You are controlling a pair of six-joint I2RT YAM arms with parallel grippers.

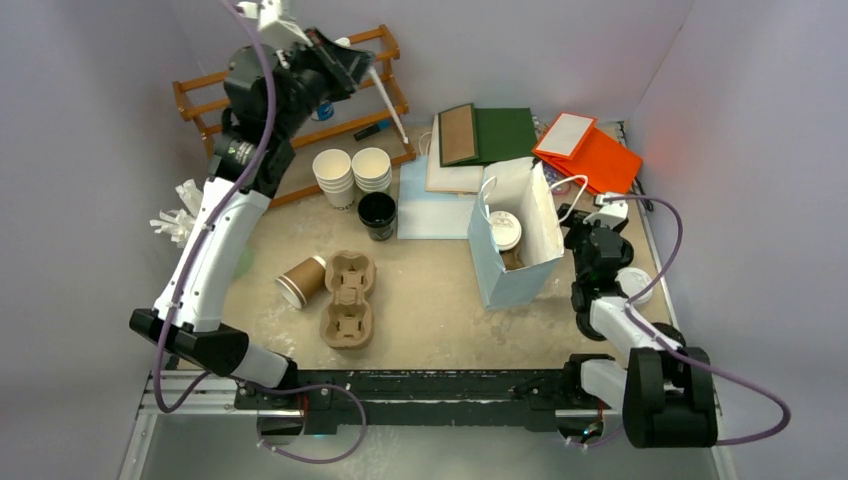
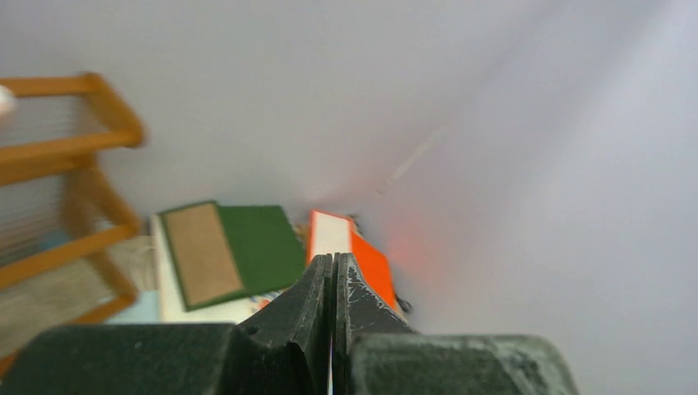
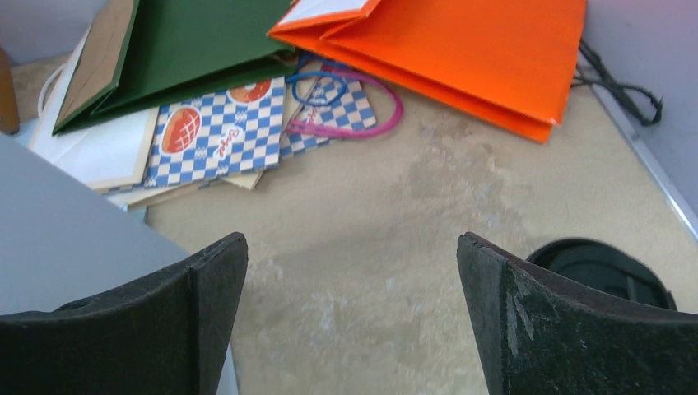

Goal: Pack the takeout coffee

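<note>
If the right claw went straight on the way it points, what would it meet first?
The right claw, open and empty, would most likely pass over the bare tabletop and first meet the bags at the back or the wall behind them. Depth is uncertain.

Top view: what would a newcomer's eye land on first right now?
The pale paper bag standing open right of centre, with the takeout coffee inside it. Next, the left gripper, shut and raised high by the wooden rack at back left, while the right gripper hangs open beside the bag.
</note>
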